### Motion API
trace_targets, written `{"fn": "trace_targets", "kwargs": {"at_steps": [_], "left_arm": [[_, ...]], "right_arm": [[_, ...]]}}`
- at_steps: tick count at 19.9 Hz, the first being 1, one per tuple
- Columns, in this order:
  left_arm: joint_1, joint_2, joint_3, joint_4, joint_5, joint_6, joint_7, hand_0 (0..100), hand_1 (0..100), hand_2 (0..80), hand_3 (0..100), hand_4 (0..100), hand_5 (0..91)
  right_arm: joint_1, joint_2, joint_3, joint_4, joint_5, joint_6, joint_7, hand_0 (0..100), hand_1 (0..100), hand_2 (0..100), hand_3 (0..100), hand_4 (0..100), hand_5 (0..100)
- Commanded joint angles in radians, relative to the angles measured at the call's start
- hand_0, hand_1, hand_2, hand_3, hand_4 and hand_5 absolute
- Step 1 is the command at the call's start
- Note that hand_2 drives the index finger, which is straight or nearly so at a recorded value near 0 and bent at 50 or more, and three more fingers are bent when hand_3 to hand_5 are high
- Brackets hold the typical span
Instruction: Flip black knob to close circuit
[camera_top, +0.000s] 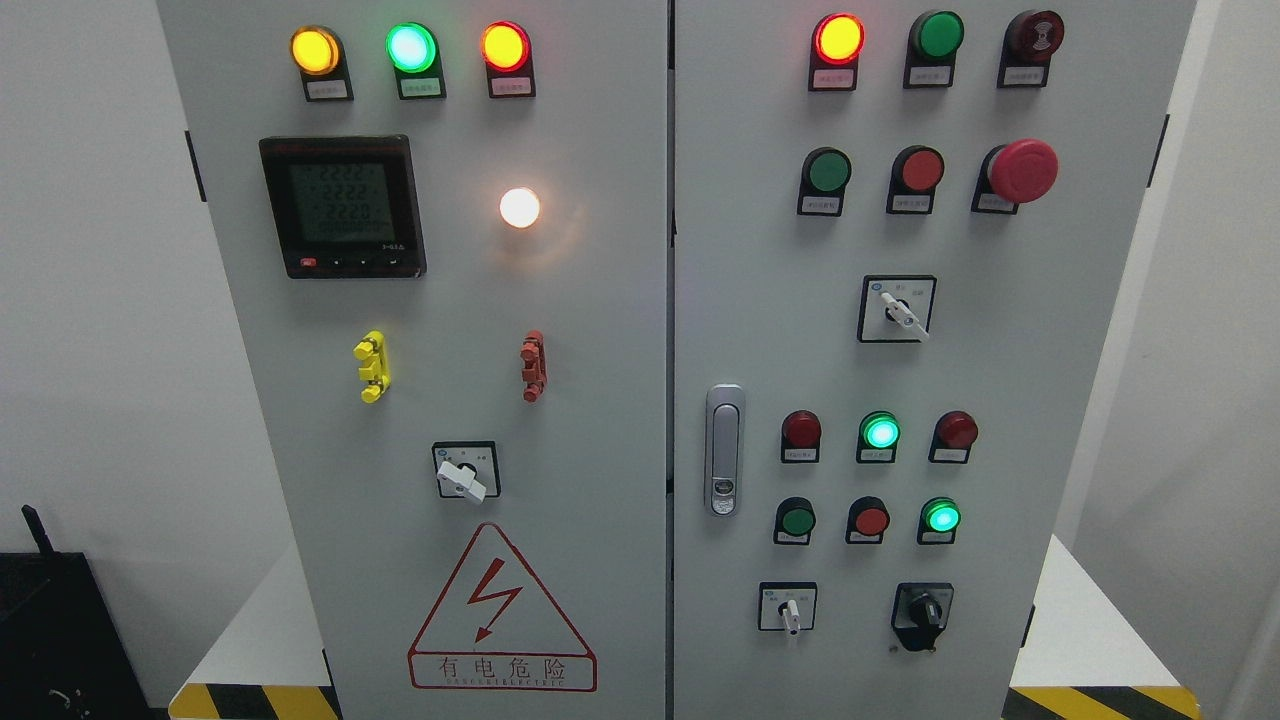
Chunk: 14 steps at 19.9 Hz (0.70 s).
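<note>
The black knob (921, 612) sits at the lower right of the grey cabinet's right door (1060, 400), on a black-edged light plate, its handle pointing roughly downward. Left of it is a small white-handled selector switch (789, 608). Neither of my hands shows in the head view, and nothing touches the knob.
Lit and unlit pilot lamps and push buttons fill the right door, with a red mushroom stop button (1022, 171) at the top and a door latch (724, 449) on its left edge. The left door holds a digital meter (343, 206), another selector switch (464, 473) and a hazard sign (500, 615).
</note>
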Motion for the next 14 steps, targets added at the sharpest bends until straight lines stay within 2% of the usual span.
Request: {"fn": "trace_targets", "kwargs": {"at_steps": [1, 9, 11, 13, 14], "left_arm": [[0.0, 0.001, 0.011, -0.002, 0.008, -0.002, -0.001, 0, 0, 0.0, 5, 2, 0.0], [0.0, 0.001, 0.012, -0.002, 0.008, -0.002, -0.001, 0, 0, 0.0, 5, 2, 0.0], [0.0, 0.001, 0.011, -0.002, 0.008, -0.002, -0.001, 0, 0, 0.0, 5, 2, 0.0], [0.0, 0.0, 0.011, -0.002, 0.008, -0.002, -0.001, 0, 0, 0.0, 5, 2, 0.0], [0.0, 0.0, 0.011, -0.002, 0.008, -0.001, -0.001, 0, 0, 0.0, 5, 2, 0.0]], "right_arm": [[0.0, 0.0, 0.0, 0.0, 0.011, 0.001, 0.0, 0, 0, 0, 0, 0, 0], [0.003, 0.003, 0.003, -0.024, 0.015, -0.004, 0.002, 0, 0, 0, 0, 0, 0], [0.053, 0.026, 0.012, -0.152, 0.017, 0.001, 0.0, 0, 0, 0, 0, 0, 0], [0.176, 0.046, 0.038, -0.42, 0.009, 0.004, 0.006, 0, 0, 0, 0, 0, 0], [0.228, 0.047, 0.053, -0.546, 0.008, 0.007, 0.032, 0, 0, 0, 0, 0, 0]]}}
